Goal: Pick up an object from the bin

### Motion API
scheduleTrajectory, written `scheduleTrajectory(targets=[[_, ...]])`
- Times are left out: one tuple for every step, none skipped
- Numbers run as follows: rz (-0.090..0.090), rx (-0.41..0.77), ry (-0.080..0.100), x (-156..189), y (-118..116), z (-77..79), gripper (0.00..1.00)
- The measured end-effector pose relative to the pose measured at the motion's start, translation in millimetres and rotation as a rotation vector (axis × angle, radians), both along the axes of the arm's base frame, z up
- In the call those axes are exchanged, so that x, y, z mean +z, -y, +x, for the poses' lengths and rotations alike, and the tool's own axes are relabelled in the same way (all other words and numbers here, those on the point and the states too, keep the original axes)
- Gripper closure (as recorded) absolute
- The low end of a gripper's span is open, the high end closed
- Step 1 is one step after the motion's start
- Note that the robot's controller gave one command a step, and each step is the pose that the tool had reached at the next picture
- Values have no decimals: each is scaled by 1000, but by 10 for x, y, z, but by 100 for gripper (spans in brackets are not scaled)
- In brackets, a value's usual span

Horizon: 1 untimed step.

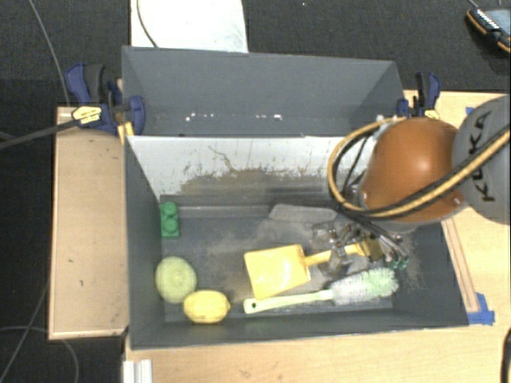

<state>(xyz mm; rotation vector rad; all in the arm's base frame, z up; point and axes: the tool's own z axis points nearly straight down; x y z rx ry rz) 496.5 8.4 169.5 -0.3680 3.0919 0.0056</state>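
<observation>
A grey metal bin (223,242) is seen from above, standing in a room with dark, carpet-like ground (319,14) beyond its far edge. The bin's floor is dull grey, scuffed and scratched. Its pale back wall carries brownish smears and fine vertical scratches.

A flat yellow plastic scoop (275,271) lies on the floor toward the near right part of the bin. Its long axis runs across the view from left to right, rising slightly to the right. The broad square pan is at the left end, and the narrow handle (318,258) points right.

The robot arm comes in from the right of the scoop, its wrist wrapped in a round orange cover (415,174) looped with black and yellow cables. The metal gripper (350,250) hangs below that cover, down at the tip of the scoop's handle. Whether it is apart, together or clamped on the handle cannot be told.

Just in front of the scoop lies a bottle brush (363,286), roughly parallel to it. Its pale handle runs beneath the pan, and its white and green bristles lie to the right, near the gripper.

Left of the scoop, well apart, a yellow lemon (207,306) touches a pale green ball (176,279). A small green block (168,219) sits farther back on that side.
</observation>
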Motion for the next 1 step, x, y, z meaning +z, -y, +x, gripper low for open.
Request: scheduleTrajectory(targets=[[2, -70, 2, -844, -50, 198, 100]])
